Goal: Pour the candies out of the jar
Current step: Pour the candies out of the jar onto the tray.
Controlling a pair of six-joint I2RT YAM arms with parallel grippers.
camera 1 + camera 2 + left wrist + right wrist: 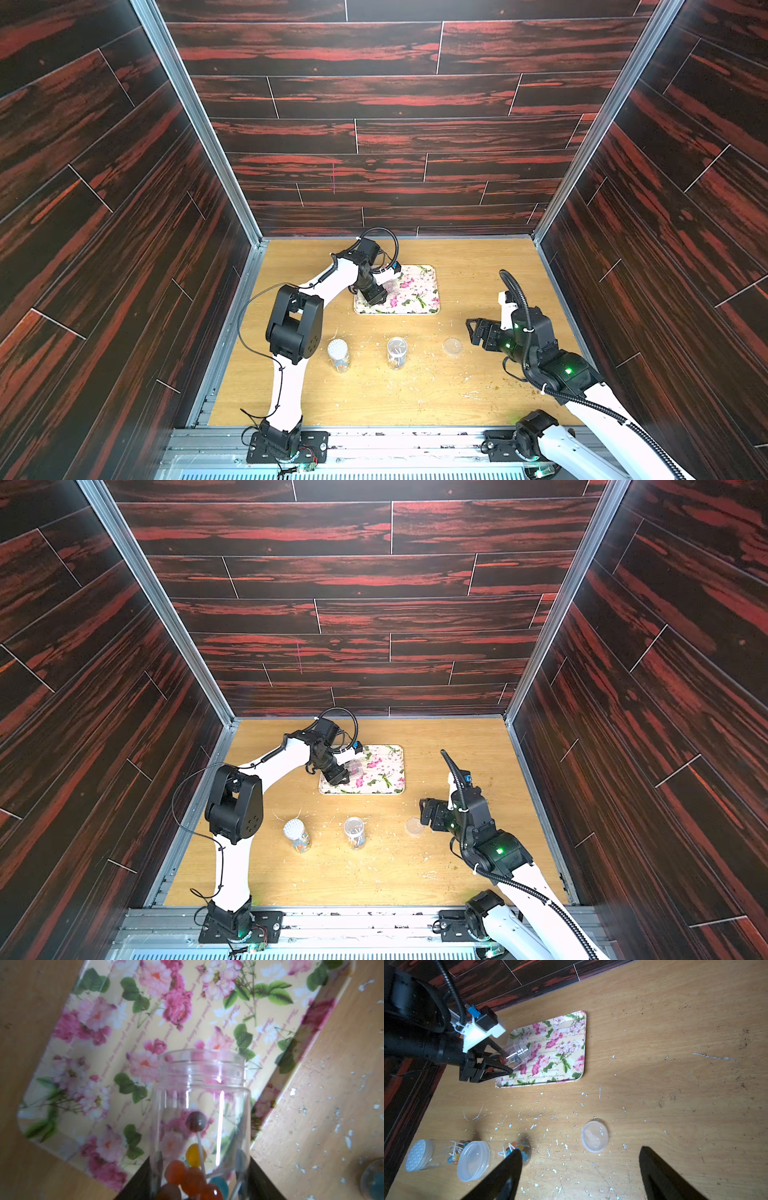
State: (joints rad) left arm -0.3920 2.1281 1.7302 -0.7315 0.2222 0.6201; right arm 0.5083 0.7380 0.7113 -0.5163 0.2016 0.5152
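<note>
Pale wooden table (457, 395); at its far middle lies the rectangular flower-printed tray (424, 274). Over the tray's left part, my left pincer (508, 1061) is clenched on the clear, lidless plastic jar (201, 1088), which is tipped with its mouth to the right. The small round candies on white sticks (187, 1176) sit at its base, apparently none spilled. Step in hand: pouring. Next, I judge, comes a steeper tilt. My right pincer (473, 332) hangs released at the near right.

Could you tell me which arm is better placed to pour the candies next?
Left. The left gripper holds the open jar tilted over the tray, candies inside; the right gripper is empty.
</note>
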